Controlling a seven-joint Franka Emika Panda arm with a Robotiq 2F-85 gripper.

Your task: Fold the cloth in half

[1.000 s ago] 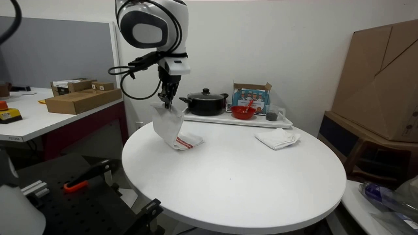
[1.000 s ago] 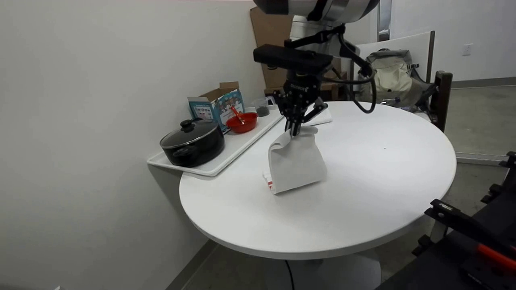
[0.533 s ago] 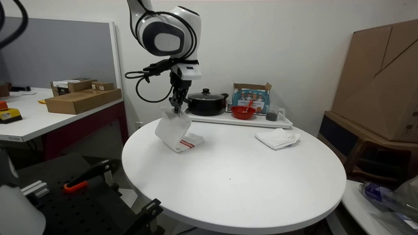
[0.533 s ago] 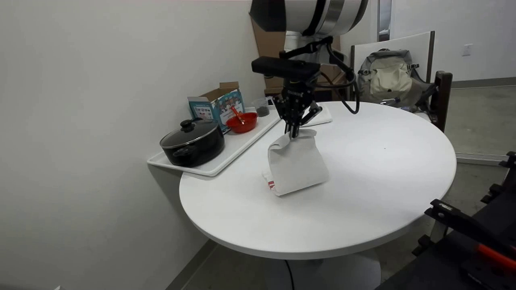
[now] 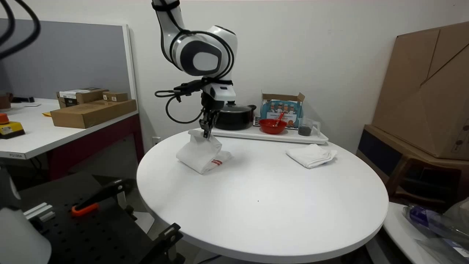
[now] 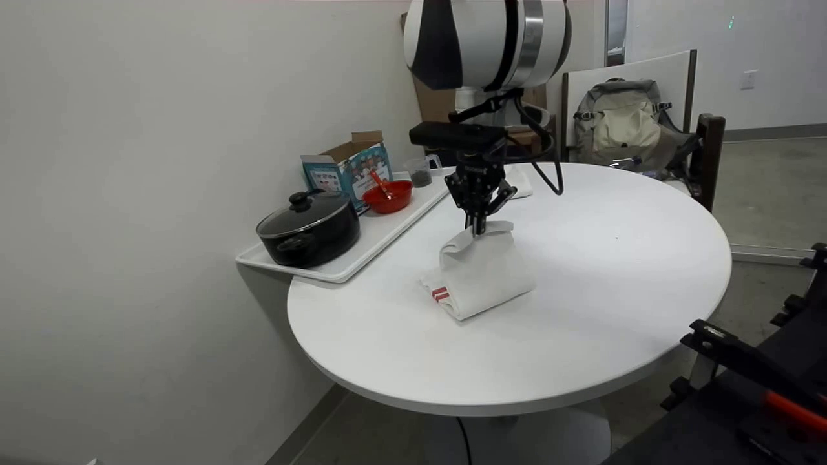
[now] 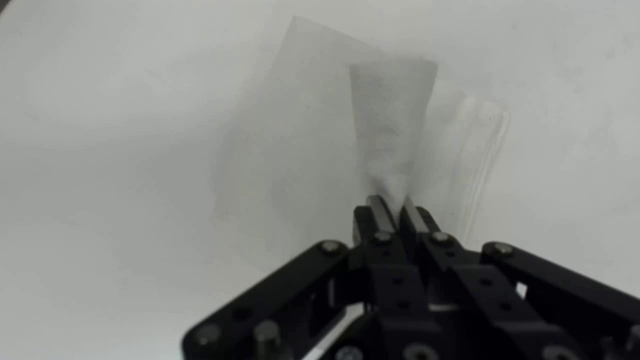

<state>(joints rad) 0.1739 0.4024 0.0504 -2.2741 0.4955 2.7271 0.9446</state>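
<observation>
A white cloth (image 5: 199,156) with red stripes stands partly raised on the round white table (image 5: 278,220). My gripper (image 5: 206,135) is shut on its upper edge and holds that edge a little above the tabletop. In an exterior view the lower part of the cloth (image 6: 488,274) rests on the table and the striped part (image 6: 440,294) lies flat under the raised part. In the wrist view the pinched cloth (image 7: 392,95) comes out between the fingertips (image 7: 392,212), over the rest of the cloth.
A second folded white cloth (image 5: 311,156) lies at the far side of the table. A white tray (image 5: 293,138) at the wall bears a black pot (image 5: 234,119), a red bowl (image 5: 272,126), a box (image 5: 281,110) and a measuring cup (image 5: 305,128).
My gripper has moved down, and to the right in an exterior view, with the cloth edge in it. The raised part of the cloth is lower and leans over more of the striped part there.
</observation>
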